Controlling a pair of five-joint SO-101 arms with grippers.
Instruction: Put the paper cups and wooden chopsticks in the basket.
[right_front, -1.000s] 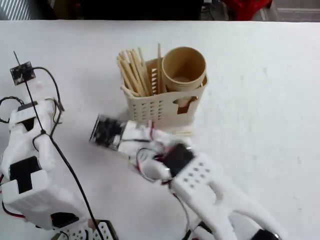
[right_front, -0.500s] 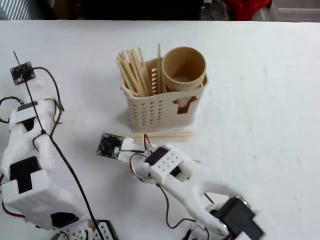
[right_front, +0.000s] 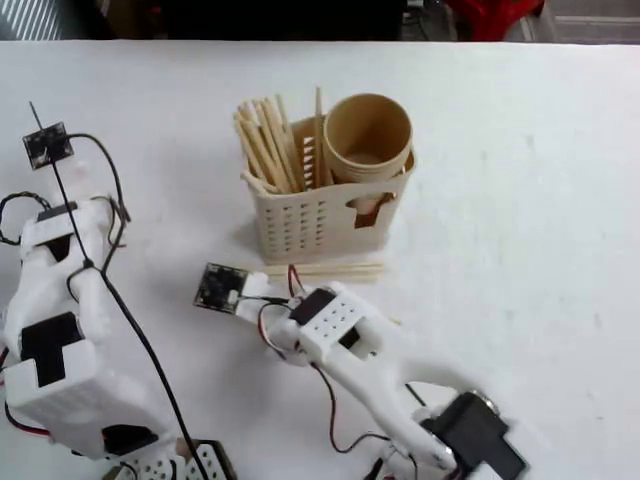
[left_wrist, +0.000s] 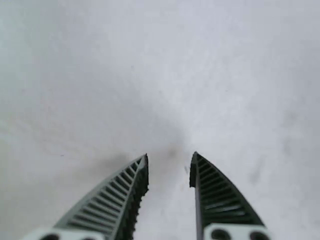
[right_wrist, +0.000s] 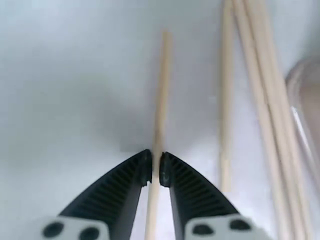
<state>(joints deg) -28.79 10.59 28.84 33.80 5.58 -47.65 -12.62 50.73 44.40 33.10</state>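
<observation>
White table (right_front: 520, 150) carries a basket (right_front: 320, 222) and loose chopsticks (right_front: 330, 268) beside it.

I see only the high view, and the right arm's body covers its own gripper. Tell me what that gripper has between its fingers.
Observer: The right gripper is shut on a single wooden chopstick that lies flat on the table.
Operator: Report whether it has caught any of the others.
Observer: No. The other loose chopsticks lie alongside the gripped one, with bare table between them and the gripper.
Operator: Now give me the left gripper.
Observer: The left gripper is open, with nothing between its fingers, pointing down at bare table.
</observation>
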